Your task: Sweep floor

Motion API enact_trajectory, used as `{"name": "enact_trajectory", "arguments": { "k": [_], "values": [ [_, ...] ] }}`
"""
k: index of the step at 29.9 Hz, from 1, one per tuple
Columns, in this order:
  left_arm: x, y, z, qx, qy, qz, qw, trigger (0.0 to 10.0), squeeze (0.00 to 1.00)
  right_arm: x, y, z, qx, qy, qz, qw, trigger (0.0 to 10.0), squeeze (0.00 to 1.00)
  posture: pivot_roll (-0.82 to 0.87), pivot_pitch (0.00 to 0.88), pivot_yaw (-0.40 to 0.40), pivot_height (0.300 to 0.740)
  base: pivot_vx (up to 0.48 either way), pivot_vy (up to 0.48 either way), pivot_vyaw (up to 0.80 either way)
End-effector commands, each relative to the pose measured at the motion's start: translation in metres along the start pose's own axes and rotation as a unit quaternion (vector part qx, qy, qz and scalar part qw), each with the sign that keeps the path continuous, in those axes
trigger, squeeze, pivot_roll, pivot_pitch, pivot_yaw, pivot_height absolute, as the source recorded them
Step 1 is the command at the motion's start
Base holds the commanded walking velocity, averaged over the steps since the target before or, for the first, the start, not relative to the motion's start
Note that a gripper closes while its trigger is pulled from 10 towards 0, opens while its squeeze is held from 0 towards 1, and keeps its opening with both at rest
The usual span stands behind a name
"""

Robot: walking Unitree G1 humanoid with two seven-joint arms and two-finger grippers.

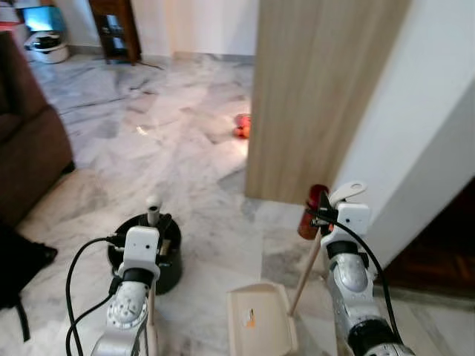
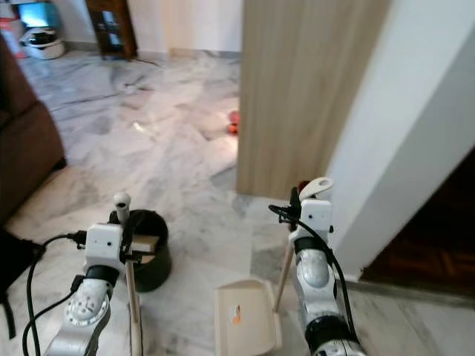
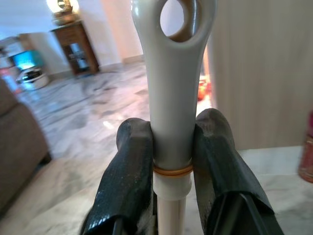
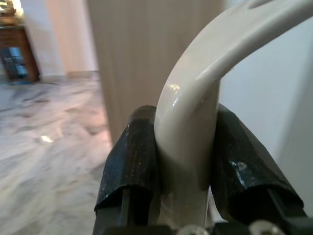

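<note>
The floor point(image 1: 171, 148), grey-veined white marble, spreads ahead of the robot between a brown sofa point(image 1: 30, 148) on its left and a wood-grain panel point(image 1: 319, 89) with a white wall point(image 1: 423, 119) on its right. The left claw point(image 3: 171, 161) is clamped on a grey broom handle point(image 3: 173, 88), its two black fingers point(image 3: 129, 171) pressed to either side just above an orange band; the left wrist view shows the hanging hole at the handle's top, which the head views reduce to a small pale knob. The right claw point(image 4: 186, 161) is closed around the cream curved handle of a dustpan point(image 1: 260, 319), whose pale wooden pole slants down to the open cream pan resting on the floor just in front of the robot. A small orange mark sits inside the pan; it may be a label, but nothing on it can be read. A black round bin point(image 1: 148, 256) stands on the floor just behind the left arm. A dark red object point(image 1: 315, 211) stands by the foot of the panel, near the right claw. Farther off, a small red-orange thing point(image 1: 242, 126) lies on the floor beside the panel's edge. At the far end of the room stand a dark wooden cabinet point(image 1: 115, 30) and a white round appliance point(image 1: 46, 46); the left wrist view adds a lit lamp on top of that cabinet.
</note>
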State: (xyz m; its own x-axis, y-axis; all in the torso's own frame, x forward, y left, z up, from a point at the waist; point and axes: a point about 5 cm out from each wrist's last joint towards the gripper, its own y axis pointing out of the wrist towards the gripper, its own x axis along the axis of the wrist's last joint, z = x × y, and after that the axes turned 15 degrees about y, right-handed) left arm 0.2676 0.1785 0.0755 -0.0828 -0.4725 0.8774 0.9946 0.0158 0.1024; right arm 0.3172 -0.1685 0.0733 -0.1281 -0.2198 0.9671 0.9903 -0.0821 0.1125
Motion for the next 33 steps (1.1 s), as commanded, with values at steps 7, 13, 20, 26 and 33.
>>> {"name": "enact_trajectory", "arguments": {
  "k": [7, 13, 20, 26, 33],
  "values": [
    [0.0084, 0.0025, -0.0025, -0.003, 0.01, -0.023, 1.0, 10.0, 0.0, 0.0067, 0.0033, -0.0001, 0.002, -0.002, -0.016, 1.0, 10.0, 0.0, 0.12, 0.0, -0.008, 0.74, 0.0, -0.412, -0.8],
    [0.0086, 0.0029, -0.0016, -0.001, 0.009, -0.022, 1.0, 10.0, 0.0, 0.0064, 0.0032, 0.0, -0.001, 0.0, -0.016, 1.0, 10.0, 0.0, 0.12, 0.0, -0.006, 0.74, 0.0, -0.291, -0.8],
    [0.0094, 0.0037, -0.0011, 0.003, 0.007, -0.024, 1.0, 10.0, 0.0, 0.0065, 0.0033, -0.0007, -0.003, -0.002, -0.016, 1.0, 10.0, 0.0, 0.12, 0.0, -0.009, 0.74, 0.0, 0.0, -0.8],
    [0.0098, 0.0042, -0.0013, 0.004, 0.008, -0.024, 1.0, 10.0, 0.0, 0.0076, 0.0043, -0.0017, -0.003, -0.002, -0.018, 1.0, 10.0, 0.0, 0.12, 0.0, -0.014, 0.74, 0.0, 0.0, -0.8],
    [0.0099, 0.0043, -0.0016, 0.009, 0.006, -0.023, 1.0, 10.0, 0.0, 0.0094, 0.0054, -0.0022, -0.001, -0.005, -0.019, 1.0, 10.0, 0.0, 0.11, 0.001, -0.02, 0.74, 0.0, -0.044, -0.8]
  ]
}}
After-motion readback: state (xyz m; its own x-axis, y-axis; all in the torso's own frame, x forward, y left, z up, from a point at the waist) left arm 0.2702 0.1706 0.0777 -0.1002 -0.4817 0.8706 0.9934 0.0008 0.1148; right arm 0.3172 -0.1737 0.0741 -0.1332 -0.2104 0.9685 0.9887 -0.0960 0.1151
